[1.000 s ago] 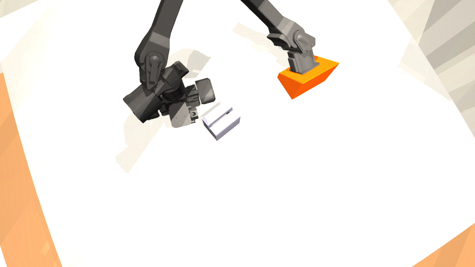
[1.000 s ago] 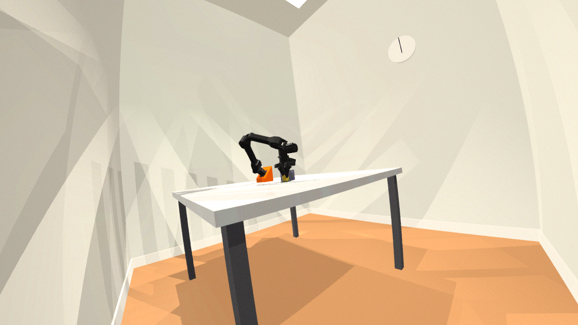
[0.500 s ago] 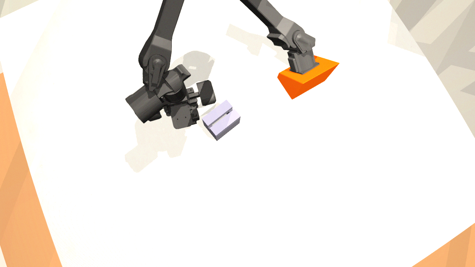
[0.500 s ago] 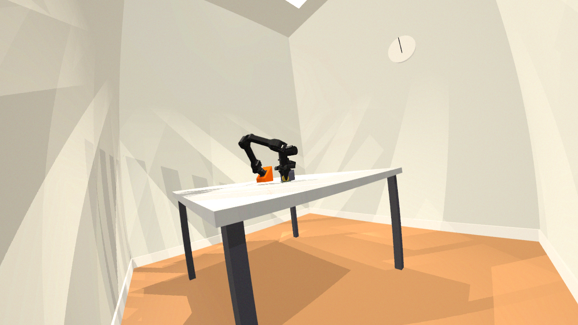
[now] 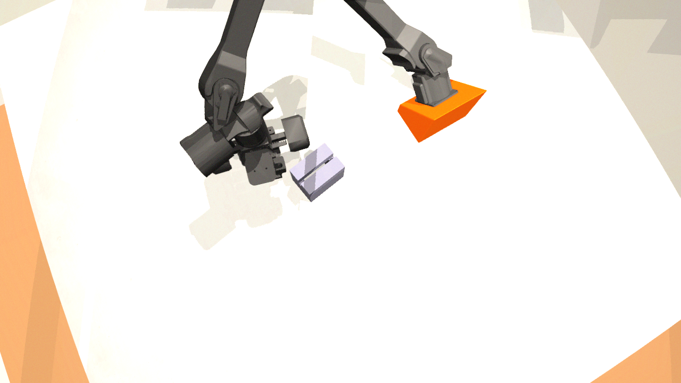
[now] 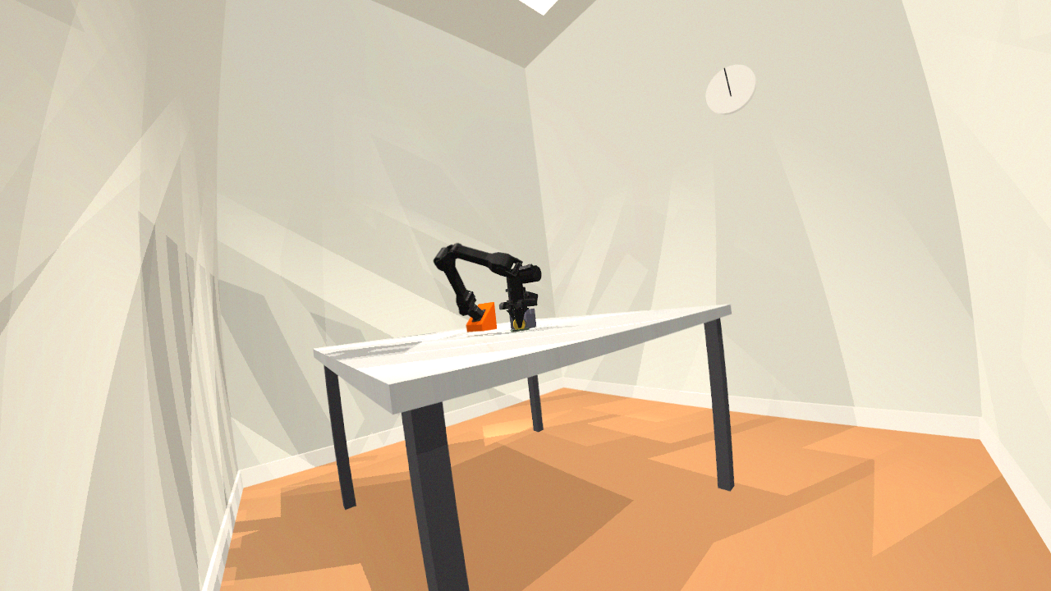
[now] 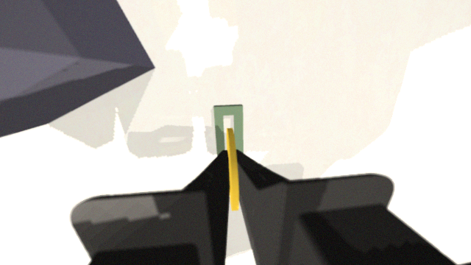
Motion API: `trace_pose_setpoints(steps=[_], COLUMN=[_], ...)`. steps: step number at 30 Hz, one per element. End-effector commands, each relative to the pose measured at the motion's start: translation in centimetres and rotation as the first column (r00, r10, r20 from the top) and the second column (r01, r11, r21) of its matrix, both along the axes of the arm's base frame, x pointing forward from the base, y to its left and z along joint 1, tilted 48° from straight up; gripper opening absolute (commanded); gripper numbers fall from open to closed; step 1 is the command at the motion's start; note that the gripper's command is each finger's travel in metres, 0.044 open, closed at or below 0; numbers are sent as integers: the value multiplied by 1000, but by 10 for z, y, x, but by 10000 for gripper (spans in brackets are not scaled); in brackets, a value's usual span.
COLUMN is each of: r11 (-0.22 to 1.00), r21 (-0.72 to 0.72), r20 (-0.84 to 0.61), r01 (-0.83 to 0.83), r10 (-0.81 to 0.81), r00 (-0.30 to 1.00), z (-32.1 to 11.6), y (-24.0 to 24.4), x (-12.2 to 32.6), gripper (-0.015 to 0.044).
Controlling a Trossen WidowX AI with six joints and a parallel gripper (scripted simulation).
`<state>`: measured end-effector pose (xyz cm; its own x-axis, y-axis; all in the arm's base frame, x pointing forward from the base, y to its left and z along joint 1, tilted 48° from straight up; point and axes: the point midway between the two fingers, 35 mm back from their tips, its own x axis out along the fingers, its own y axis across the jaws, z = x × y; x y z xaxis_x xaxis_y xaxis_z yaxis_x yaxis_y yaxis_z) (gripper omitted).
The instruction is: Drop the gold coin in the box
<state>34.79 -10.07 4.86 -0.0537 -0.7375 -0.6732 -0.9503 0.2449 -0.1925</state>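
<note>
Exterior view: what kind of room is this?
Probably a bare test room: plain pale walls, an orange floor, a round wall clock and one white table carrying the arm on its orange base.

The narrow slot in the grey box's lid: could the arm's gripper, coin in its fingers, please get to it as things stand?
Probably yes: the gripper, shut on the thin gold coin, sits right beside the grey box, and nothing covers its slot.

Dark grey arm [image 5: 228, 42] on orange base [image 5: 440, 114].
</note>
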Motion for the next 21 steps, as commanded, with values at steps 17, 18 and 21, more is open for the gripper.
trace_pose_setpoints(steps=[17,18,21], r11=[1000,1000,1000], r21=[4,4,4], r20=[1,1,1], r01=[-3,-3,-3], r10=[3,3,3], r00=[1000,1000,1000], z=[31,33,38], y=[37,39,44], x=[6,6,7], gripper=[0,0,0])
